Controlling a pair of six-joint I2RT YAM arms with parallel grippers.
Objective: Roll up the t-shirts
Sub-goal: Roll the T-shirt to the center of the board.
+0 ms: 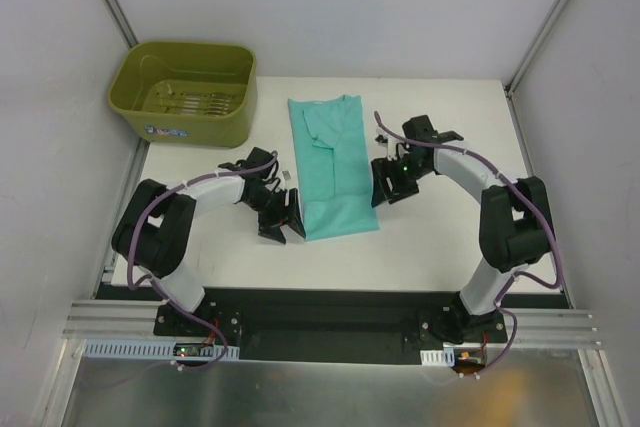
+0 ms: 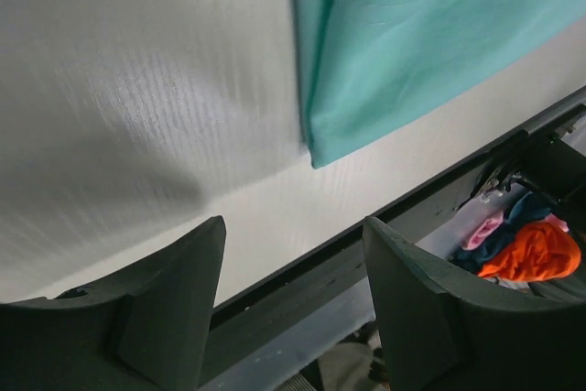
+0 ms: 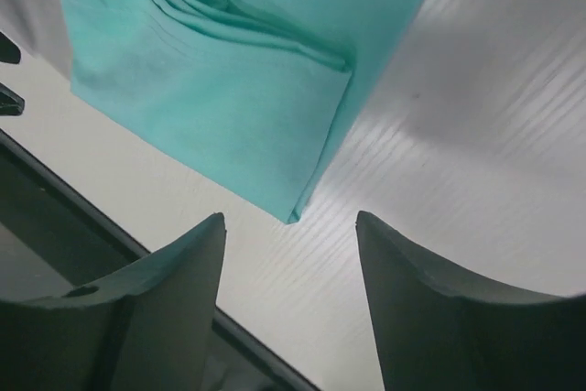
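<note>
Worktop (image 1: 440, 237): white, enclosed by pale panels on the left, far and right sides.
Tub (image 1: 190, 129): olive-green plastic, at the far left corner, well apart from the cloth.
Left gripper (image 1: 285, 230): just beside the near left corner of the shirt. Its jaws stand apart with nothing between them, and its wrist view shows bare surface under them.
T-shirt (image 1: 335, 167): teal-green, folded into a narrow strip and lying flat in the middle. Its long axis runs near to far, with the collar at the far end and the hem at the near end.
Right gripper (image 1: 385, 192): just beside the right edge, towards the near end. Its jaws are also parted and hold nothing, and its wrist view shows the near right corner just ahead of them.
Key relation: the near hem lies between the two grippers, the left one closer to its own corner than the right one. A roll would probably start there and travel along the strip towards the collar.
</note>
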